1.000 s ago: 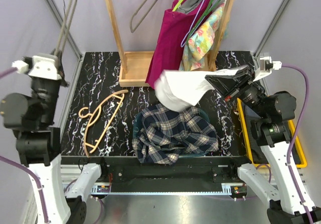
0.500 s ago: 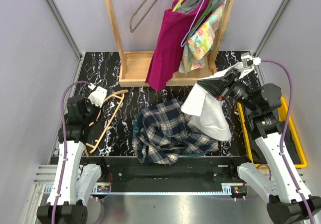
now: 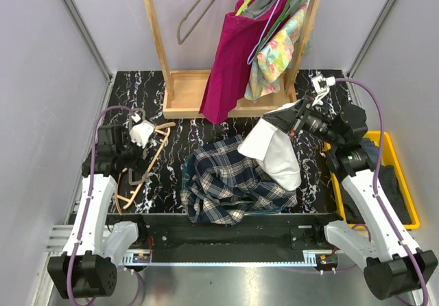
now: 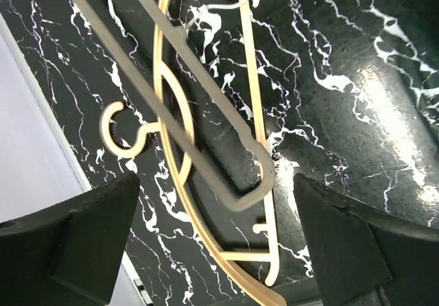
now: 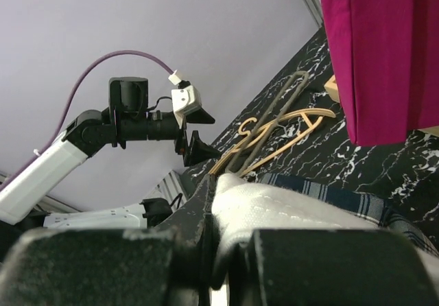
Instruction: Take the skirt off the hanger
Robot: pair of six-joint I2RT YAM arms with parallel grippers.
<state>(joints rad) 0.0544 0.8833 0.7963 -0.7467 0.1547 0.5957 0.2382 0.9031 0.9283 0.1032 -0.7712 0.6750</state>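
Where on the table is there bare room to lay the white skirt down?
Bare tabletop shows in the back-left corner, between the wall and the wooden rack, and in a strip between the hangers and the plaid pile. The right side is crowded: the right gripper holds the skirt there beside the yellow bin.
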